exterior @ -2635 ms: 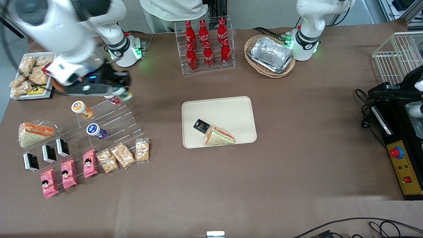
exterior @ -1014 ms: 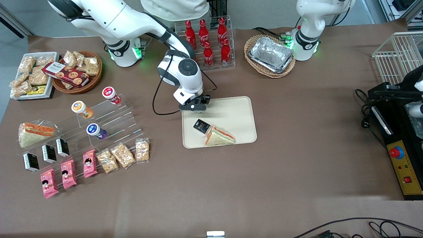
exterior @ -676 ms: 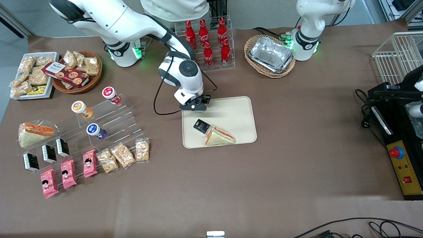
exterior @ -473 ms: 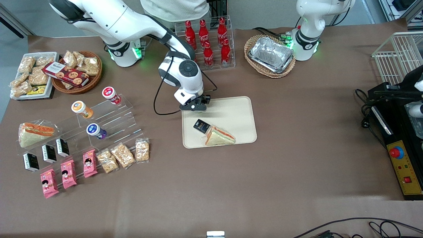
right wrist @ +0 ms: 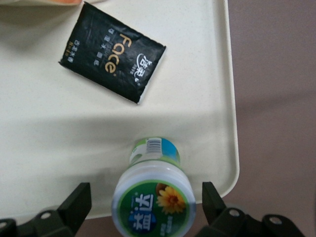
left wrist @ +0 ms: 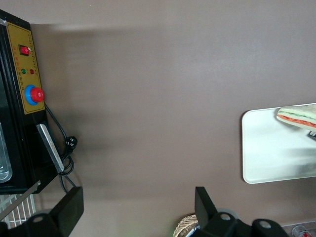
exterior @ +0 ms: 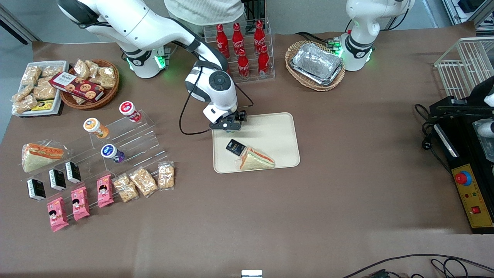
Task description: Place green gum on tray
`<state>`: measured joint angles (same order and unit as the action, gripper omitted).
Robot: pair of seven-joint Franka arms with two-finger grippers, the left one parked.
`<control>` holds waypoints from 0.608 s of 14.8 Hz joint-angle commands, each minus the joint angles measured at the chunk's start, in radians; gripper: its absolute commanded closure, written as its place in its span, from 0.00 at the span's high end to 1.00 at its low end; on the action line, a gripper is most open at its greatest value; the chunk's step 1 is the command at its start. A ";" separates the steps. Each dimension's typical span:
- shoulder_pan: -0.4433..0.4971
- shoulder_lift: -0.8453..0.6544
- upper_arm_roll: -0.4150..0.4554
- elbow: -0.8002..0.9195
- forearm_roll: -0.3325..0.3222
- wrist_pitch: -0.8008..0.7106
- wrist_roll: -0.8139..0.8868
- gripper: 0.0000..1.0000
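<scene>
The green gum [right wrist: 154, 205] stands upright on the tray [right wrist: 44, 163], at the tray corner nearest the working arm's base, close to the rim. It has a green-and-white lid with a flower. My gripper [right wrist: 144, 193] is straight above it, open, with one finger on each side of the lid and a gap on both sides. In the front view the gripper [exterior: 230, 124] hangs over that corner of the cream tray [exterior: 272, 131] and hides the gum. The tray also shows in the left wrist view [left wrist: 276, 158].
A black packet [exterior: 235, 146] and a wrapped sandwich [exterior: 256, 159] lie on the tray nearer the front camera. A cola bottle rack [exterior: 241, 50] stands near the arm's elbow. A stepped clear shelf [exterior: 127, 143] holds red-, orange- and purple-lidded canisters.
The gripper came from the clear shelf with the gum to the tray corner. Over the last second it has stayed there, and its fingers have spread apart from the gum.
</scene>
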<state>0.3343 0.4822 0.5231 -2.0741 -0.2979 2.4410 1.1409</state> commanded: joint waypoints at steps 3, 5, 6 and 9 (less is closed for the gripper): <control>-0.073 -0.143 0.026 0.011 -0.020 -0.126 -0.012 1.00; -0.110 -0.235 0.032 0.034 0.075 -0.222 -0.082 1.00; -0.132 -0.287 0.031 0.054 0.170 -0.279 -0.163 1.00; -0.240 -0.420 -0.009 0.129 0.347 -0.481 -0.424 1.00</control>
<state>0.1951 0.1961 0.5362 -1.9905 -0.0807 2.1292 0.9229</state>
